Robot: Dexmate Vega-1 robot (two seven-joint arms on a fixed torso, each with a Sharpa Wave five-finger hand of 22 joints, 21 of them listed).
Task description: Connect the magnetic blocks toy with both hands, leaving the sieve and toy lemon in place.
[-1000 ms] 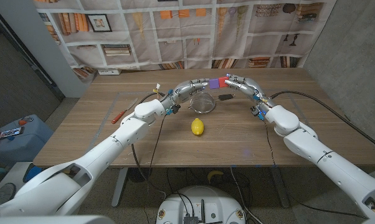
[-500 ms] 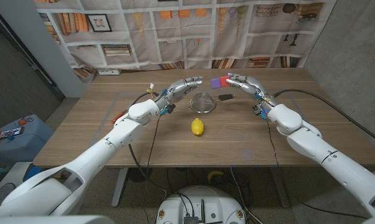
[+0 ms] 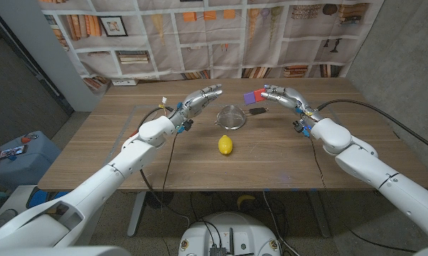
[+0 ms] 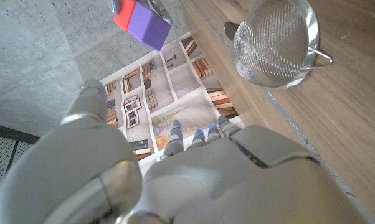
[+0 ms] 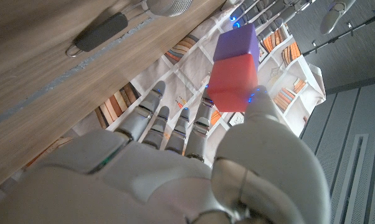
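The purple and red magnetic blocks (image 3: pixel 252 94) are joined into one piece, and my right hand (image 3: pixel 279 94) holds them in the air above the table's far side. In the right wrist view the thumb presses the red block (image 5: pixel 232 84), with the purple block (image 5: pixel 237 42) stuck to its far end. My left hand (image 3: pixel 198 101) hovers left of the metal sieve (image 3: pixel 231 116) with fingers spread and nothing in it. The joined blocks (image 4: pixel 141 18) hang apart from it in the left wrist view. The toy lemon (image 3: pixel 226 145) lies in front of the sieve.
The sieve's black handle (image 3: pixel 257 111) points right, under the held blocks. A flat object (image 3: pixel 124 82) lies at the table's far left edge, before a printed bookshelf backdrop. Bare wood (image 3: pixel 271 156) spreads in front of the lemon.
My left hand has drawn back to the left, still open. The joined blocks stay in my right hand, which has shifted slightly right.
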